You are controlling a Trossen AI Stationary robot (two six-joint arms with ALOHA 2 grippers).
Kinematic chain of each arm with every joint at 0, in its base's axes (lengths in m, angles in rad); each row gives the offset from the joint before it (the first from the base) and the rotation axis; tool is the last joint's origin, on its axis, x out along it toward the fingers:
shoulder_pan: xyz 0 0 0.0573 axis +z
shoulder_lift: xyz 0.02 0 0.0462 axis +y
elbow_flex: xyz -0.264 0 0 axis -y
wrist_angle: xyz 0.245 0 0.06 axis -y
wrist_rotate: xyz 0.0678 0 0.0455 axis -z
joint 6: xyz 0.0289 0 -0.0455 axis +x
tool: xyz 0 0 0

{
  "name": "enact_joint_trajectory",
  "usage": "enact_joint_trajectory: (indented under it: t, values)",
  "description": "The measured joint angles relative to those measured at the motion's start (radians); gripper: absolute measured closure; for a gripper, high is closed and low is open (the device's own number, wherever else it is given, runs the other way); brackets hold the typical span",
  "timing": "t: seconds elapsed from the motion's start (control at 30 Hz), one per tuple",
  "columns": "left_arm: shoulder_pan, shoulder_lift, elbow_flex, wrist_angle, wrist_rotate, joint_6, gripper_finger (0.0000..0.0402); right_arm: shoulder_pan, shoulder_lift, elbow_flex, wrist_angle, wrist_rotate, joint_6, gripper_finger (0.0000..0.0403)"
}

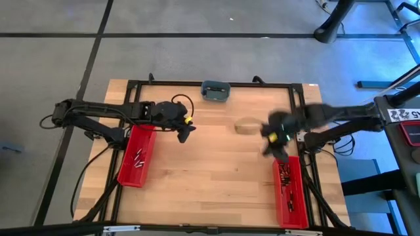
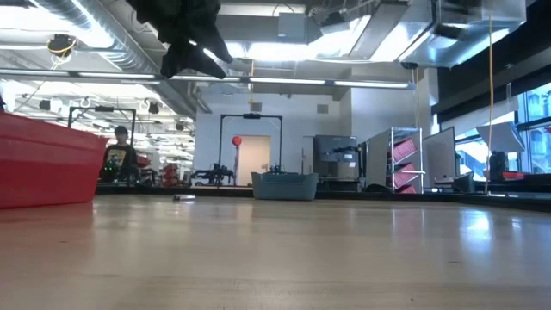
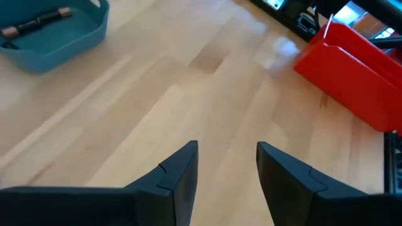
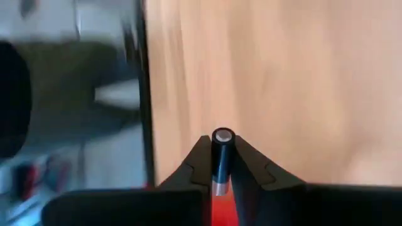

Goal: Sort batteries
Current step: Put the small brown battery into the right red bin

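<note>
I am carrying one battery (image 4: 222, 160), a smooth dark cylinder with a silvery cap, clamped between the fingers of the right gripper (image 1: 279, 139) at centre right of the high view, just above the right red bin (image 1: 289, 192). I judge I should centre over that glossy plastic bin before releasing. The left gripper (image 3: 226, 169) is waiting, fingers apart, over bare wood.

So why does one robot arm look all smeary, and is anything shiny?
In the high view the right gripper is smeared by motion blur above the right red bin, while the left gripper looks crisp. In the right wrist view the floor and table streak, yet the held battery stays sharp. In the low view ceiling lights glare off the tabletop.
</note>
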Motion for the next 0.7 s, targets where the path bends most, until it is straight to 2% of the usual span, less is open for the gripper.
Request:
enact_joint_trajectory:
  t: [0.13,0.23,0.33,0.43,0.6,0.7]
  values:
    - [0.000,0.000,0.000,0.004,-0.015,0.022,0.0257,0.265,-0.116,-0.205,-0.006,0.015,0.372,0.0375]
    - [-0.001,0.000,0.000,0.004,-0.030,0.025,0.0258,0.449,-0.177,-0.306,0.016,0.105,0.635,0.0375]
    - [0.000,0.000,0.000,0.005,-0.031,0.025,0.0259,0.585,-0.208,-0.400,0.013,0.213,0.857,0.0375]
    - [-0.001,0.000,0.000,0.005,-0.033,0.025,0.0259,0.648,-0.214,-0.486,0.030,0.222,0.962,0.0375]
    - [-0.001,0.000,0.000,0.001,-0.034,0.021,0.0259,0.650,-0.198,-0.603,0.128,0.212,1.069,0.0375]
    - [0.000,0.000,0.000,-0.001,-0.034,0.020,0.0259,0.650,-0.198,-0.648,0.192,0.210,1.068,0.0375]
